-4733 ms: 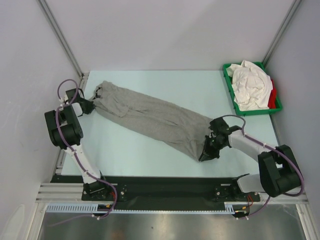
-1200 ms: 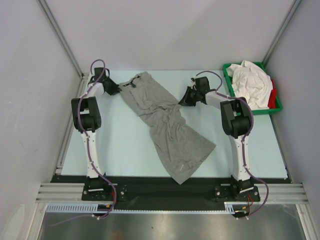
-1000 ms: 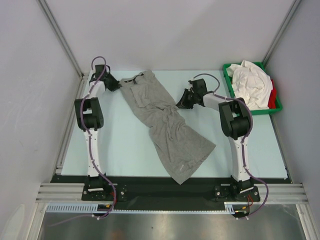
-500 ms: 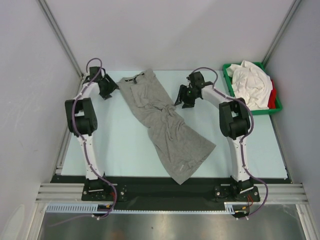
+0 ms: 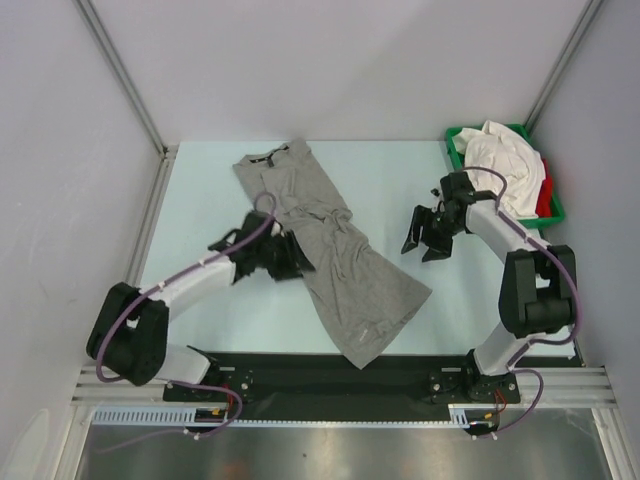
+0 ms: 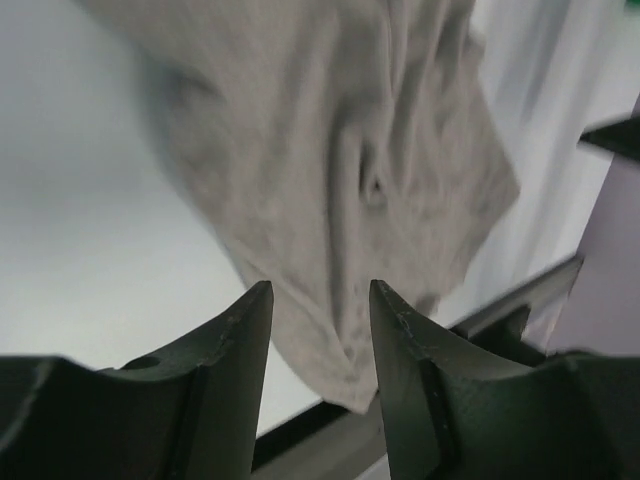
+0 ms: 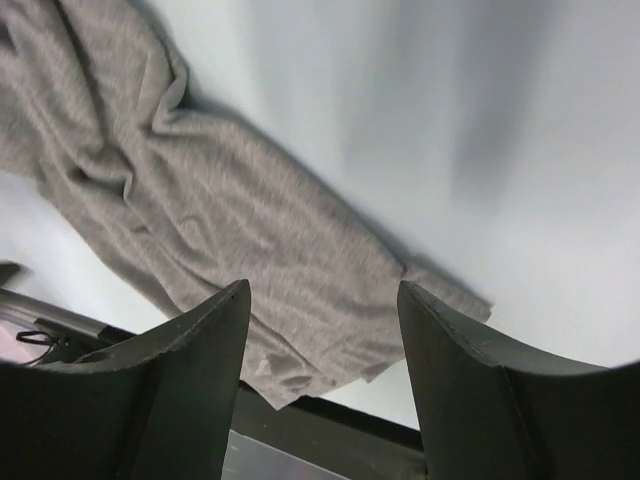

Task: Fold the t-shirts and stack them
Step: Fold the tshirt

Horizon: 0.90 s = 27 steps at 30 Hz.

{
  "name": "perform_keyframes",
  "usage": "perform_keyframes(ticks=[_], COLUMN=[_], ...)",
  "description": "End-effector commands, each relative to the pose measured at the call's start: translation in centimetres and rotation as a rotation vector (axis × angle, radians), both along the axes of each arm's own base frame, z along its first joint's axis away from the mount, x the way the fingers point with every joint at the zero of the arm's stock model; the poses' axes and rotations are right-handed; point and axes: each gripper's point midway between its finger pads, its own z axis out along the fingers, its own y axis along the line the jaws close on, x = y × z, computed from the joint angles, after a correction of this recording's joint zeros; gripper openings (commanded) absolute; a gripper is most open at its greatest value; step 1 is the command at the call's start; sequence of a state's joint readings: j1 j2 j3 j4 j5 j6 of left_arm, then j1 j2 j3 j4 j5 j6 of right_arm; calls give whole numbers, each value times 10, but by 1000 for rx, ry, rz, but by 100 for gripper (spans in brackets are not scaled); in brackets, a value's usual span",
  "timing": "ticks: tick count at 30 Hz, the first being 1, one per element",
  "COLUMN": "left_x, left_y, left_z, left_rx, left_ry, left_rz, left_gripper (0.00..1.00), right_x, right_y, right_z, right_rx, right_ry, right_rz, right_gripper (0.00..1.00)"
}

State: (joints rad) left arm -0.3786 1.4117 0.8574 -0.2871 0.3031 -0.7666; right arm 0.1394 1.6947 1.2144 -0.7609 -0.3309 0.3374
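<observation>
A heather grey t-shirt (image 5: 352,275) lies loosely crumpled in a long diagonal strip, collar at the far left and hem near the front edge. My left gripper (image 5: 298,260) hovers at the strip's left edge about halfway along. Its jaws are open, and the left wrist view shows the grey t-shirt (image 6: 330,130) beyond the left gripper (image 6: 320,320). My right gripper (image 5: 420,250) hangs open over bare table to the right of the cloth. In the right wrist view the grey t-shirt (image 7: 200,200) lies below the right gripper (image 7: 325,310). Neither gripper holds anything.
A green tray (image 5: 462,185) at the far right holds crumpled white t-shirts (image 5: 500,170) and a red one (image 5: 545,198). A black rail (image 5: 320,375) runs along the table's near edge, just past the grey hem. Metal frame posts stand at the back corners.
Both grippers opened and let go of the grey shirt's far end. The left arm swung near to the shirt's middle; the right moved right and nearer. The shirt stayed flat.
</observation>
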Motion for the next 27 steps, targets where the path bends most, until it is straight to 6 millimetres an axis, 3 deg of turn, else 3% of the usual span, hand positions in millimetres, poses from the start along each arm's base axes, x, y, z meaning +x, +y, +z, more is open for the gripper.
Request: perform_keyframes(ticks=[1, 2, 4, 6, 10, 13, 18, 23, 27], left_x=[-50, -67, -86, -109, -163, -188, -210, -217, -228], left_y=[-42, -59, -66, -87, -129, -141, -150, -152, -142], left_z=[6, 6, -4, 1, -1, -15, -19, -39, -62], left_rx=[-135, -147, -149, -186, -192, -165, -152, -134, -98], left_ry=[47, 42, 98, 107, 143, 221, 246, 256, 315], left_rz=[-34, -78, -41, -45, -150, -162, -105, -51, 14], left_gripper=[49, 48, 46, 47, 56, 61, 63, 61, 56], right_x=[-18, -20, -28, -33, -39, -45, -52, -48, -42], right_y=[2, 1, 0, -1, -7, -5, -3, -5, -5], right_z=[17, 18, 20, 22, 29, 26, 29, 32, 35], right_rx=[38, 40, 50, 69, 87, 109, 124, 118, 110], right_ry=[-26, -30, -21, -18, -66, -76, -97, -118, -125], right_rz=[34, 36, 50, 48, 25, 23, 29, 23, 27], right_gripper=[66, 66, 67, 67, 68, 68, 69, 70, 71])
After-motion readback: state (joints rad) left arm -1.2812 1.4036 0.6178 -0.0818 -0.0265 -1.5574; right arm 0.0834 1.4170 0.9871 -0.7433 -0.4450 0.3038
